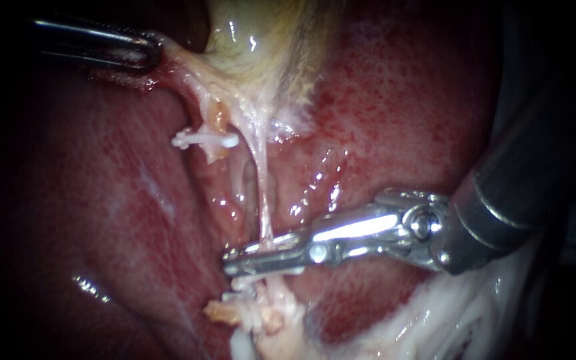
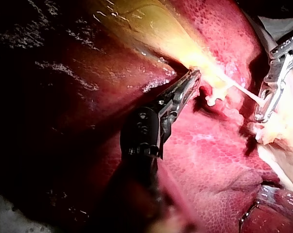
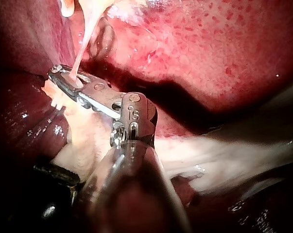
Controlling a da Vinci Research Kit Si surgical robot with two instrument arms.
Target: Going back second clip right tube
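Observation:
The right tube (image 1: 261, 193) is a thin pale strand running from the yellowish gallbladder (image 1: 261, 47) down between the jaws of my right instrument (image 1: 231, 259). Those jaws stand slightly apart around the tube, with a gap showing. A small white clip (image 1: 240, 284) sits just below them on the pale stump. Another white clip (image 1: 205, 140) crosses the left tube. My left instrument (image 1: 151, 53) is shut on tissue at the gallbladder's edge and holds it taut. The left wrist view shows that grip (image 2: 194, 77). In the right wrist view the tube (image 3: 83, 43) passes through the right jaws (image 3: 59, 74).
Red liver (image 1: 401, 100) surrounds the tubes on both sides. Pale fatty tissue (image 1: 448, 313) lies under the right instrument's shaft (image 1: 501, 200), which fills the right side of the endoscope view.

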